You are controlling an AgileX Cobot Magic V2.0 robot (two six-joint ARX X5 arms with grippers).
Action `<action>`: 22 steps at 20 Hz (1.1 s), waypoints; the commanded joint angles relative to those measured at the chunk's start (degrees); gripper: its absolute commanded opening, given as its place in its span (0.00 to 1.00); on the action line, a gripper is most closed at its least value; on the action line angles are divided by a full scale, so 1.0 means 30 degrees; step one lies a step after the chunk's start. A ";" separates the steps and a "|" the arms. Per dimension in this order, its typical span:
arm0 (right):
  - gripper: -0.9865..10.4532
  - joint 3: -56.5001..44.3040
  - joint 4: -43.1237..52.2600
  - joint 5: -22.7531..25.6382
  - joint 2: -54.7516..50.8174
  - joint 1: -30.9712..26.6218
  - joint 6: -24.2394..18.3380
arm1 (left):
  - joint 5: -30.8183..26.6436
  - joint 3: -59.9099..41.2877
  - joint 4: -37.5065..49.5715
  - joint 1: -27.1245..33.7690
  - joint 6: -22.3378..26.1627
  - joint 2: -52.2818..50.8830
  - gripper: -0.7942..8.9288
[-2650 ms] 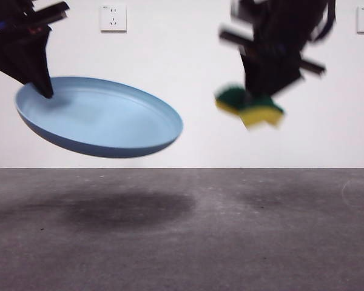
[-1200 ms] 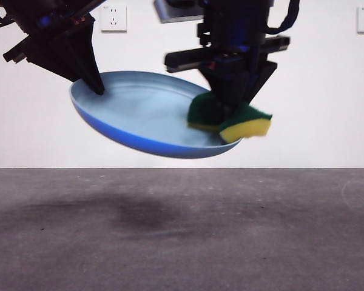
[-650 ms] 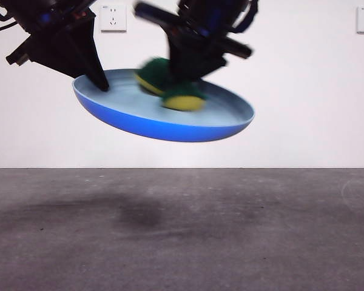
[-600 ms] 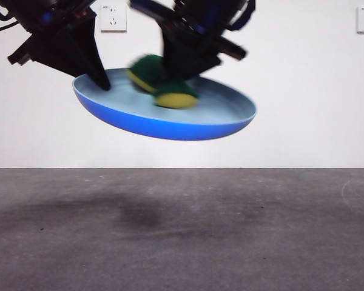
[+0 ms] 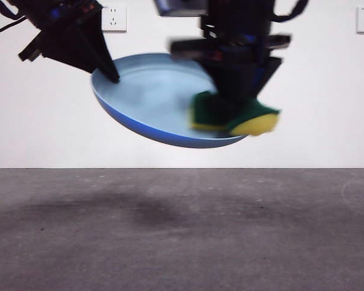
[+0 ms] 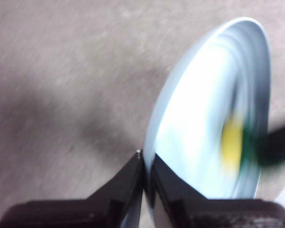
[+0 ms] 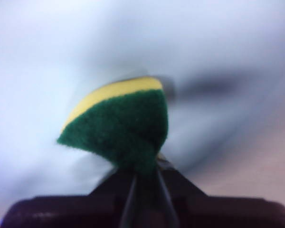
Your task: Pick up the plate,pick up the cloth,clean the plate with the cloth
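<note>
The left tool (image 5: 114,77) pinches the rim of the light-blue plate (image 5: 147,100), holding it tilted in the air above the grey bench (image 5: 182,230). The right tool (image 5: 238,108) grips the yellow-and-green sponge (image 5: 233,115), pressed against the plate's lower inner edge.

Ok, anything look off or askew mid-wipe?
Nothing is spilled or damaged. The plate hangs steeply tilted above the table, pinched at its rim by the left end effector. The sponge in the right end effector sits at the plate's low edge, overhanging it.

Open air beneath raised plate (image 5: 151,103); table (image 5: 182,236) unobstructed
</note>
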 commanded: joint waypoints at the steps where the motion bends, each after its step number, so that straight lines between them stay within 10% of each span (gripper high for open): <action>1: 0.07 -0.0189 0.2011 0.1610 -0.0219 -0.0954 -0.0058 | 0.1734 0.0015 -0.0794 -0.0066 -0.0044 -0.0102 0.07; 4: 0.07 -0.0189 0.4925 -0.0393 -0.0262 -0.1464 -0.0036 | 0.2681 0.0015 -0.1020 -0.0080 0.0102 -0.0102 0.07; 11: 0.07 -0.0189 0.6885 -1.1963 -0.0262 -0.1668 0.0000 | 0.1596 0.0015 -0.0073 -0.0182 0.0452 -0.0102 0.07; 16: 0.07 -0.0189 0.1603 -1.1315 -0.1275 -0.1647 -0.0044 | -0.5493 0.0015 0.0670 -0.0153 0.1676 0.0393 0.07; 22: 0.07 -0.0189 0.1013 -1.0156 -0.4080 -0.1661 -0.0066 | -0.5872 0.0015 0.1603 0.0670 0.1967 0.3490 0.07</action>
